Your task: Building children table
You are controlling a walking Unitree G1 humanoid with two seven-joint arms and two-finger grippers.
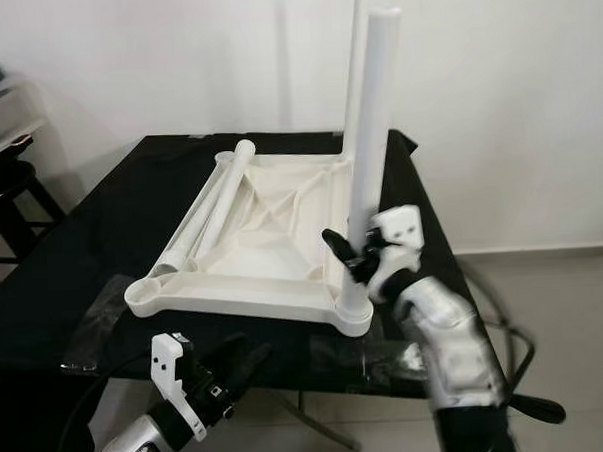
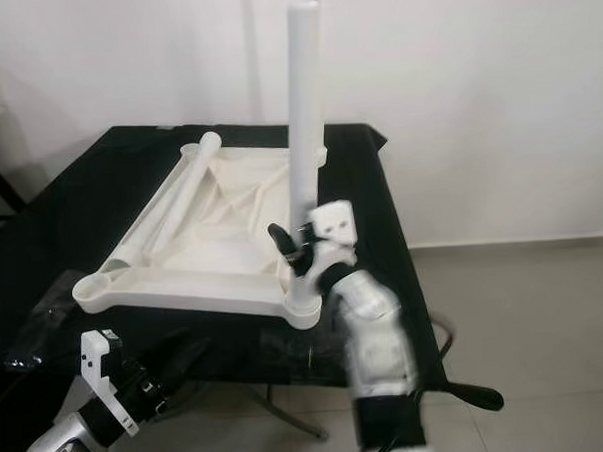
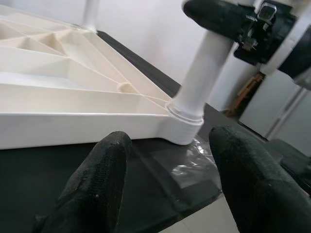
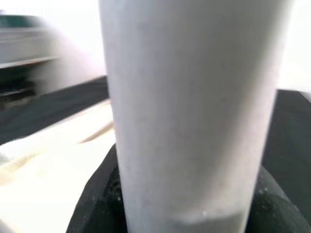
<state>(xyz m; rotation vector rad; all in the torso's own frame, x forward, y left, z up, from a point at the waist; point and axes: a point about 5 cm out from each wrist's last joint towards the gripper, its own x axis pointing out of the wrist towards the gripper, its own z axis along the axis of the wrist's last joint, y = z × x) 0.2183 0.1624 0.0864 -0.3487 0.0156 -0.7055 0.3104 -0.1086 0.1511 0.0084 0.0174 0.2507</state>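
No readable text noted — no labels, brands, numbers or signs can be made out on any surface in view.

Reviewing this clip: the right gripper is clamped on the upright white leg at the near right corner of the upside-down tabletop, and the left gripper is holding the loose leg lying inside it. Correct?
Not quite. The right gripper does clamp the upright white leg at the tabletop's near right corner, but the left gripper holds nothing: the left wrist view shows its fingers open and empty. The loose leg lies untouched inside the tabletop.
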